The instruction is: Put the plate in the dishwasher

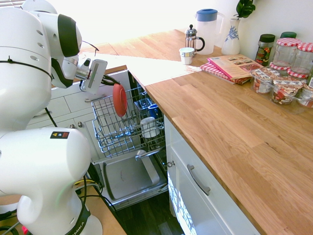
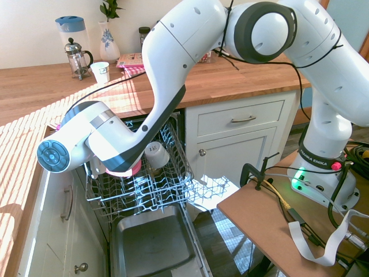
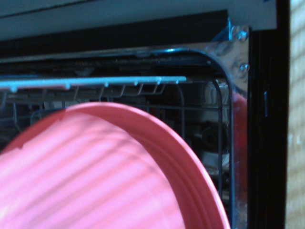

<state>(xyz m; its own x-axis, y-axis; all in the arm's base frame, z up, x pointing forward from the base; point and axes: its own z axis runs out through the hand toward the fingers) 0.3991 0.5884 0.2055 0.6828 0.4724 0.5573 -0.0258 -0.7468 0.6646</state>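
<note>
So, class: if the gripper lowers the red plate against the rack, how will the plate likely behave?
The plate probably stays stiff: it holds its round shape on edge. It looks plastic, so likely light and unlikely to shatter. Its curved rim might roll along the wires of the rack.

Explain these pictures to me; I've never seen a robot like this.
The machine is one white jointed arm ending in a two-finger gripper. Two pictures come from wide cameras on opposite sides of it; the third comes from a small camera on its wrist, looking closely at a pink-red plate.

The gripper holds that plate on edge above the open dishwasher's upper rack, where a white cup sits.

On the wooden counter are a blue-lidded pitcher, a coffee press, a patterned cup, a vase, magazines and jars.
</note>
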